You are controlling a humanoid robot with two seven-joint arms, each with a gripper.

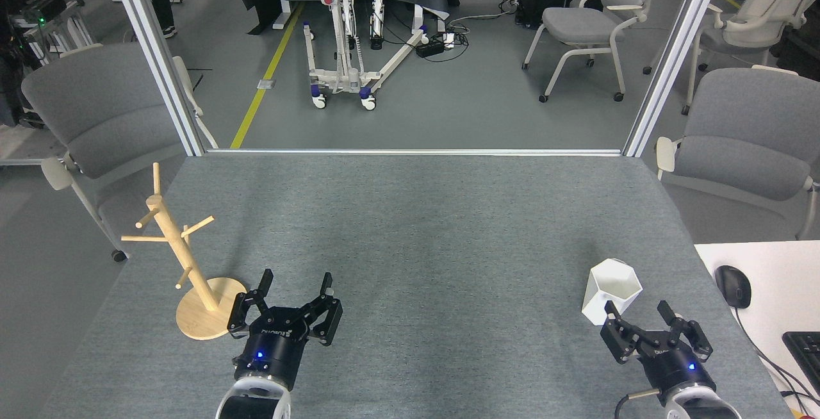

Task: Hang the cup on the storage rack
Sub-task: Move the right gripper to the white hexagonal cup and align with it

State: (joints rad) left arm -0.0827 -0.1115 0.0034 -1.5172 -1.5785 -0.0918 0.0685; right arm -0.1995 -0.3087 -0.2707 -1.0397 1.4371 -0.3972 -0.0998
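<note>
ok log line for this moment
cup upright on table | rack empty | left gripper open | right gripper open, in front of cup

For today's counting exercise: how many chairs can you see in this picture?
4: one left of the table, one right of it, two beyond on the right. Others may be hidden.
</note>
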